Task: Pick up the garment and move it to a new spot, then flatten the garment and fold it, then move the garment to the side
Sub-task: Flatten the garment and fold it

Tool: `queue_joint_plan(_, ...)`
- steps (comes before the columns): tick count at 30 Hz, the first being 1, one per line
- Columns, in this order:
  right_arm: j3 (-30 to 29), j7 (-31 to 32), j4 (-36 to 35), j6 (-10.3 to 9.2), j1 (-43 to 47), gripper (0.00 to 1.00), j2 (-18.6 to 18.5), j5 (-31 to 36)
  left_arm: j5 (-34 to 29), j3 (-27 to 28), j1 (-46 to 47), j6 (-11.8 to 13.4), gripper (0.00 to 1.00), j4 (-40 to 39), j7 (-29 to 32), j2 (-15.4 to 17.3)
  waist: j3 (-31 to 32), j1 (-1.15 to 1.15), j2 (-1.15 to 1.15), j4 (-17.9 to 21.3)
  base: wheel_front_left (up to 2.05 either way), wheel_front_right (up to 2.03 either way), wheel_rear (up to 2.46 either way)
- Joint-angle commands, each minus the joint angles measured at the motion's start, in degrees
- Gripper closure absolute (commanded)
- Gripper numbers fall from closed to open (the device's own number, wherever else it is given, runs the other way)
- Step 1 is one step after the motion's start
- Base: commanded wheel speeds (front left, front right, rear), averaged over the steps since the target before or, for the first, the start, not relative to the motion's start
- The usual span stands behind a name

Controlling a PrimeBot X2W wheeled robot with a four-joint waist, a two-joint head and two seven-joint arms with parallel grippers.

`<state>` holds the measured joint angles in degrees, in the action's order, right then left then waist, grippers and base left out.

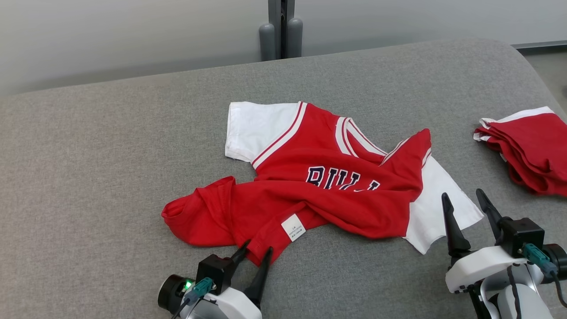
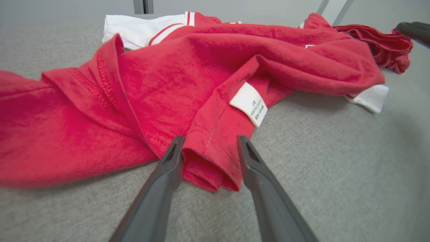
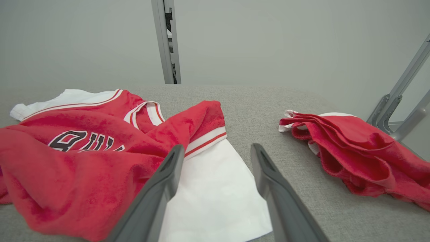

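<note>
The garment (image 1: pixel 319 186) is a red jersey with white sleeves and dark lettering, lying crumpled in the middle of the grey table (image 1: pixel 88 177). Its lower part is folded over, and a white label (image 1: pixel 293 227) faces up. My left gripper (image 1: pixel 258 247) is at the garment's near hem. In the left wrist view its open fingers straddle a folded red hem corner (image 2: pixel 208 164) of the garment (image 2: pixel 201 67). My right gripper (image 1: pixel 462 193) stands open over the right white sleeve (image 3: pixel 215 195), with nothing between its fingers. In the right wrist view the gripper (image 3: pixel 217 148) hovers above the sleeve.
A second pile of red and white cloth (image 1: pixel 531 150) lies at the table's right edge, apart from the garment. Grey posts (image 1: pixel 280 31) stand behind the table's far edge. A metal frame (image 3: pixel 399 101) rises beyond the right side.
</note>
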<state>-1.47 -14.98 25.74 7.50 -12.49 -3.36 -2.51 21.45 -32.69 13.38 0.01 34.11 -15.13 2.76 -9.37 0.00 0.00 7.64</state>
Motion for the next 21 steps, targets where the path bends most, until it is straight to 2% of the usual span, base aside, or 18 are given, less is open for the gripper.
queue_joint_plan(1, -0.29, -0.25, 0.41, -0.02, -0.64, 0.00, -0.14, -0.15, 0.23, -0.13, 0.96, 0.14, 0.90, 0.52, 0.01, 0.27, -0.17, 0.00, 0.00, 0.06, 0.00, 0.00, 0.00)
queue_joint_plan(2, -0.29, -0.25, 0.41, -0.02, -0.64, 0.00, -0.14, -0.15, 0.23, -0.13, 0.96, 0.14, 0.90, 0.52, 0.01, 0.27, -0.17, 0.00, 0.00, 0.06, 0.00, 0.00, 0.00)
queue_joint_plan(3, -0.46, -0.25, 0.76, -0.01, -0.61, 0.00, -0.15, -0.17, 0.19, -0.19, 1.15, 0.28, 1.00, 0.78, 0.02, 0.29, -0.21, 0.00, 0.00, 0.06, 0.00, 0.00, 0.00)
queue_joint_plan(9, -2.72, -0.25, 4.32, -0.02, -0.79, 0.00, -0.62, -0.47, -0.81, 0.85, 1.82, 0.88, 1.00, -0.25, 0.02, 0.29, -0.95, 0.00, 0.00, -0.56, 0.00, 0.00, 0.00)
queue_joint_plan(15, -6.96, -0.25, 10.00, -0.02, -3.07, 0.00, -1.35, -0.54, -2.60, 2.44, 2.23, 0.34, 1.00, -0.97, 0.02, 0.28, -2.32, 0.00, 0.00, -1.69, 0.00, 0.00, 0.00)
queue_joint_plan(21, -9.87, -0.25, 18.06, -0.02, -6.19, 0.00, -1.51, -0.48, -3.68, 3.17, 2.48, -0.29, 1.00, -1.13, 0.02, 0.30, -3.44, 0.00, 0.00, -2.34, 0.00, 0.00, 0.00)
